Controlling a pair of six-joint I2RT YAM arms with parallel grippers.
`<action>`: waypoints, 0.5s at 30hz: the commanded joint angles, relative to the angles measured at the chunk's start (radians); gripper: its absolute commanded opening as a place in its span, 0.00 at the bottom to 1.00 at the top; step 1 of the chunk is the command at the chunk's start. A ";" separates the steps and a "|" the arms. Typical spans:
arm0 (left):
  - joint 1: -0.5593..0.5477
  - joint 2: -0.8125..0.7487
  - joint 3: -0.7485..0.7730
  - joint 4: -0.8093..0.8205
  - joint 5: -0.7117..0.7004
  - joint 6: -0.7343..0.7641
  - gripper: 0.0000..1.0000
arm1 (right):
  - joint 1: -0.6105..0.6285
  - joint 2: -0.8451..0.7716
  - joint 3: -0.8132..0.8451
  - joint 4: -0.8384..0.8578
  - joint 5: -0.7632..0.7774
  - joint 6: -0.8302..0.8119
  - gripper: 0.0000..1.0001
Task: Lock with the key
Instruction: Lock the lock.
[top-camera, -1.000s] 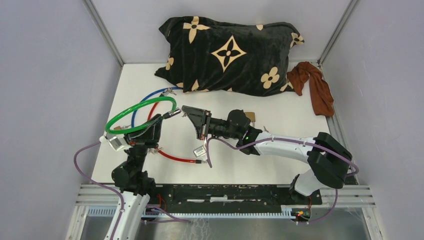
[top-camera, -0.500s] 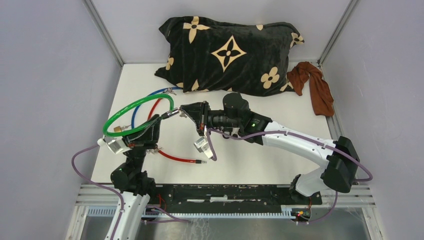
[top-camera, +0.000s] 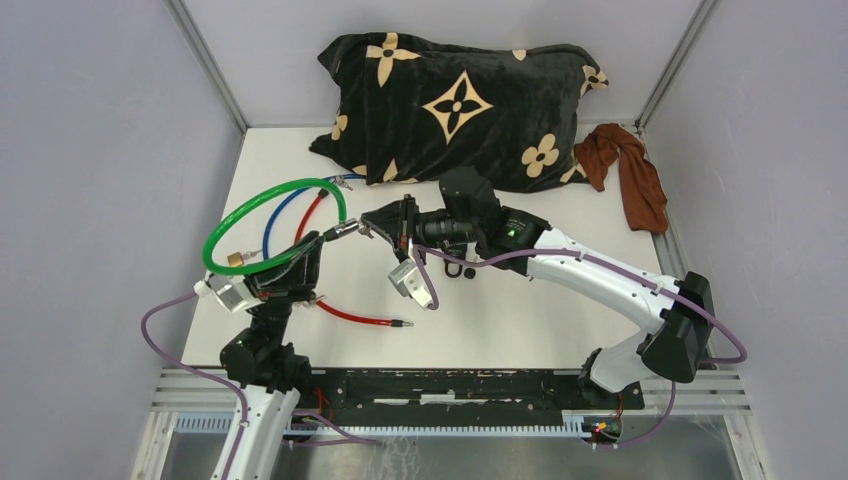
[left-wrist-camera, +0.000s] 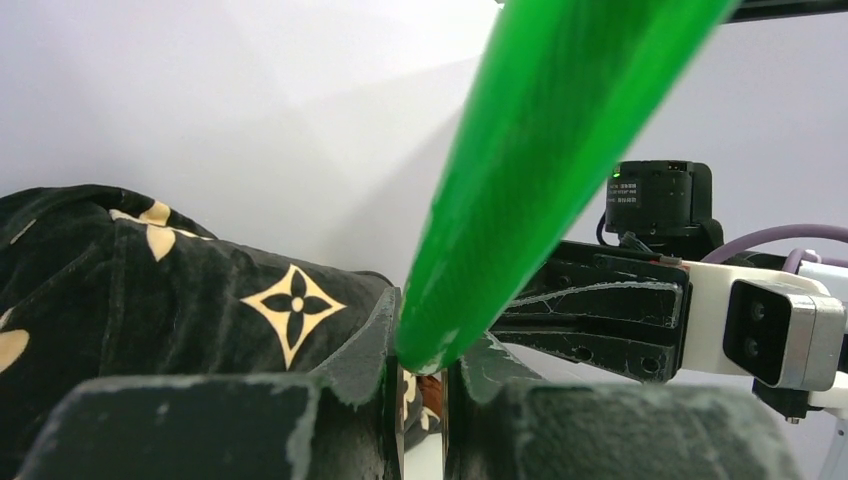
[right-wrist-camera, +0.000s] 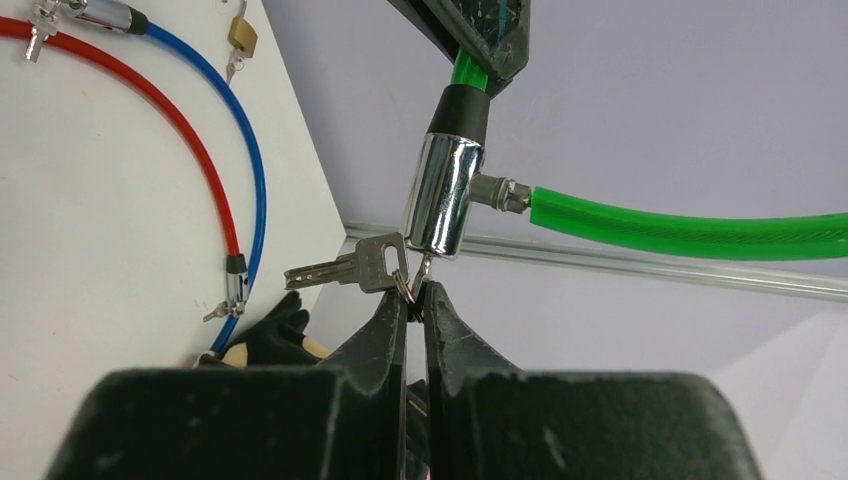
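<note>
We held the green cable (top-camera: 262, 203) off the table (top-camera: 500, 335) in our left gripper (left-wrist-camera: 420, 372), whose jaws clamped the cable just beside the chrome lock barrel (right-wrist-camera: 444, 195). Our right gripper (right-wrist-camera: 415, 305) was pressed together on the key (right-wrist-camera: 424, 268), which sat in the barrel's lower end, right at our fingertips. A second key (right-wrist-camera: 345, 268) dangled beside it on the ring. The red cable (top-camera: 355, 318) and the blue cable (right-wrist-camera: 262, 180) lay on the table.

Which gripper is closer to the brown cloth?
Right. The right gripper is mid-table, left of the brown cloth; the left gripper is even farther left, clamping the green cable.
</note>
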 joint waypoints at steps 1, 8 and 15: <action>0.004 -0.005 0.024 -0.003 0.025 0.076 0.02 | 0.035 -0.010 -0.022 -0.010 -0.110 0.033 0.10; 0.004 -0.005 0.024 0.000 0.018 0.067 0.02 | 0.034 -0.028 -0.082 0.041 -0.059 0.026 0.21; 0.003 -0.007 0.025 0.000 0.017 0.064 0.02 | 0.035 -0.056 -0.131 0.075 -0.007 0.043 0.37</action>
